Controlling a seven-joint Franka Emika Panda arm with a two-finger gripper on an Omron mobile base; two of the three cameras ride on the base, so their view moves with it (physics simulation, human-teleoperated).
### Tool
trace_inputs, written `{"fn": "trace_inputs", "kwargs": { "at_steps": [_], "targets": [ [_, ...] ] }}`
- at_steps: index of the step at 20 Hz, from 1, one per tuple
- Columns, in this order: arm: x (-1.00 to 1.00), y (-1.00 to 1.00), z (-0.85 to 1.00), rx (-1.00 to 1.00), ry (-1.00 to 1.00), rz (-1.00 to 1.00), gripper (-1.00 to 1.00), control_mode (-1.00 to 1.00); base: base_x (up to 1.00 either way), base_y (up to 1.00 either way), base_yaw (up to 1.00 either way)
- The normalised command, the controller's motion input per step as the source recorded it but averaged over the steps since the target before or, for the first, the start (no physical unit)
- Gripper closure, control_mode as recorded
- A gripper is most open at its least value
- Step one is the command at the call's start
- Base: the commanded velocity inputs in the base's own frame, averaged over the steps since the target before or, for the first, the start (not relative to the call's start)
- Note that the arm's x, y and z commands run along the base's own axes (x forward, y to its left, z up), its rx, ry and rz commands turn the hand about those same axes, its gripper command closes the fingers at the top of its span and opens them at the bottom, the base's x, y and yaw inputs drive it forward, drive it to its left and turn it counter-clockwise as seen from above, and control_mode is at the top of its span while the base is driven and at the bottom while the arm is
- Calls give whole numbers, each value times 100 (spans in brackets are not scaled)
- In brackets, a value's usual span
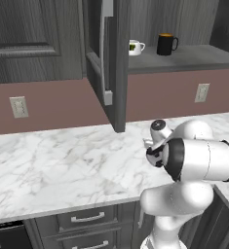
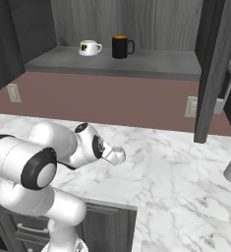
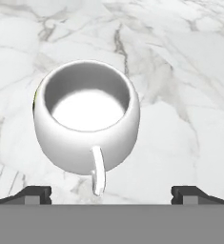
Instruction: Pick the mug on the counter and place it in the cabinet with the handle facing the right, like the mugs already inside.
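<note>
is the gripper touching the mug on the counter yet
Apart. In the hand view the gripper fingertips sit spread wide, with bare counter between them and the mug.

The mug [image 3: 87, 119] looks like smooth white china; the tabletop [image 3: 180, 71] is shiny marble with grey veins.

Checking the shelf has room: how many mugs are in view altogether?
3. A white mug stands upright on the counter below the open fingers. A white mug and a black mug stand in the cabinet. Others may be hidden.
</note>
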Motion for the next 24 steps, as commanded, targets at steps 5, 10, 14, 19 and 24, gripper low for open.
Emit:
{"fn": "trace_inputs", "kwargs": {
  "at_steps": [5,10,14,19,24],
  "targets": [
    [0,0,-25,0,-9,0,-100,-100,0,0,0],
    [2,0,-17,0,-8,0,-100,-100,0,0,0],
    [17,0,-1,0,0,0,-100,-100,0,0,0],
    [18,0,-5,0,-1,0,-100,-100,0,0,0],
    [17,0,0,0,0,0,-100,-100,0,0,0]
  ]
}}
